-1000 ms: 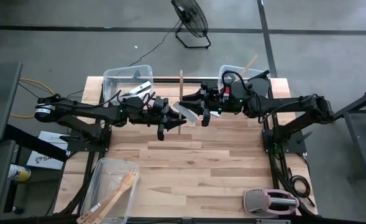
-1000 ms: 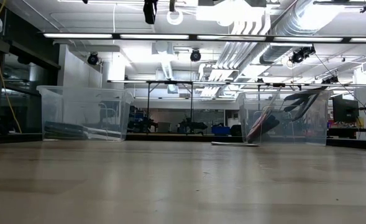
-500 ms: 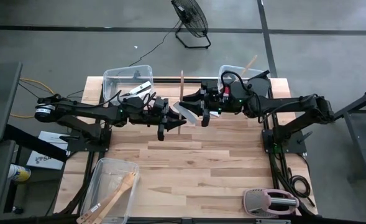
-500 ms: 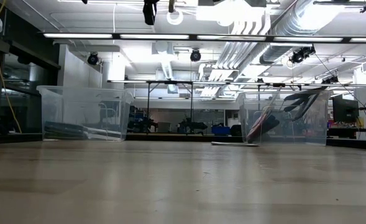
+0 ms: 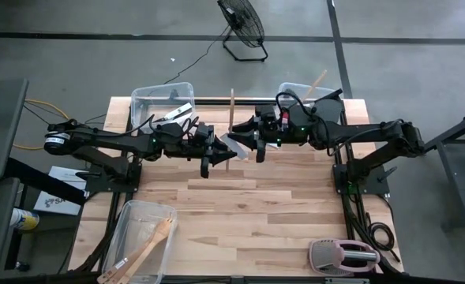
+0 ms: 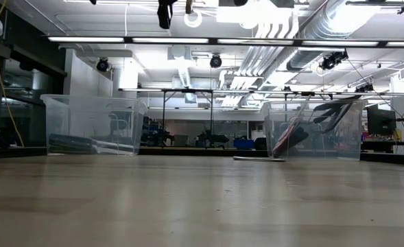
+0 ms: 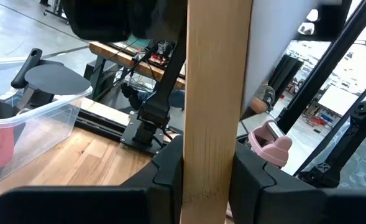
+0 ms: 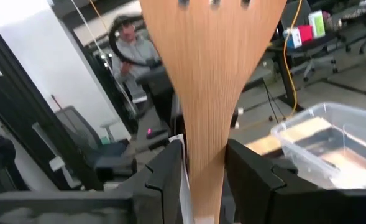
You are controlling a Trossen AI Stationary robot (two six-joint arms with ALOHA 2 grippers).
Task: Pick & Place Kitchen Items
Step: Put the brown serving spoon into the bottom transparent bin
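A light wooden forked turner (image 5: pixel 231 110) is held high above the table's middle, between both arms. My left gripper (image 5: pixel 214 150) reaches in from the left and is shut on the turner's flat handle (image 7: pixel 215 93). My right gripper (image 5: pixel 257 142) reaches in from the right. Its fingers close on the turner (image 8: pixel 207 74) at the narrow neck, below the slotted head. A pale flat piece (image 5: pixel 236 145) shows between the two grippers; I cannot tell what it is. My left gripper pinches the turner's flat handle (image 7: pixel 214 149) by its two edges, between its two fingers. The fingers come level from the table's left and lie across the handle, which rises straight past them, clear of the table. My right gripper has the turner's neck (image 8: pixel 204 155) between its two fingers, one against each edge. The fingers come level from the table's right and lie across the neck. The forked head stands above them.
Clear bins stand at the far left (image 5: pixel 163 99), far right (image 5: pixel 307 95) and near left (image 5: pixel 141 241), all holding utensils. A pink-and-grey toaster (image 5: pixel 344 256) lies at the near right corner. A person (image 8: pixel 130 37) shows in the room beyond.
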